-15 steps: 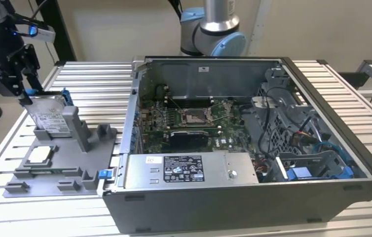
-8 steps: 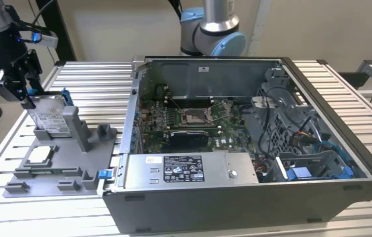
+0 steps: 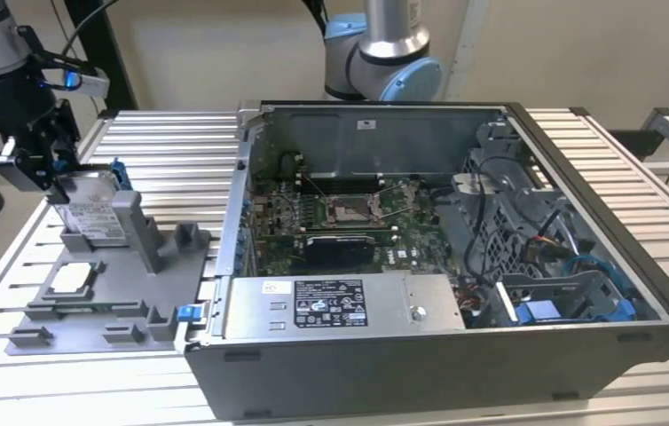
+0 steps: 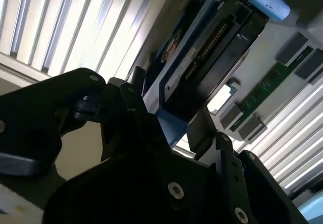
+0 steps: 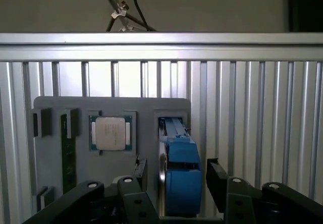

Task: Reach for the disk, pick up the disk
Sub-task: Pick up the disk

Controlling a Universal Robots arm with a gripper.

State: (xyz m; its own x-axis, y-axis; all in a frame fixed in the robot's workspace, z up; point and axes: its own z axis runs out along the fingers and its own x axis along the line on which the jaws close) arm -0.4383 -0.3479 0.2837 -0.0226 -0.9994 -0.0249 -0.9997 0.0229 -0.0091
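The disk (image 3: 89, 211) stands on edge in a slot of the grey fixture plate (image 3: 110, 297) at the exterior view's left, its white label and blue frame showing. My gripper (image 3: 57, 173) hangs right at its upper end. In the first wrist view the blue-framed disk (image 5: 181, 183) sits between the two black fingers (image 5: 140, 176), with narrow gaps on both sides, so the gripper (image 5: 175, 176) is open around it. The second wrist view shows the disk's dark connector face (image 4: 202, 67) with the gripper (image 4: 174, 128) straddling its blue frame.
A small square silver chip (image 3: 71, 279) lies on the fixture plate, beside the disk slot, also seen as the chip (image 5: 111, 133). A green memory stick (image 5: 65, 153) rests at the plate's edge. An opened computer case (image 3: 429, 266) stands to the exterior view's right on the ribbed aluminium table (image 3: 169, 142). Another arm's base (image 3: 380, 53) rises behind it.
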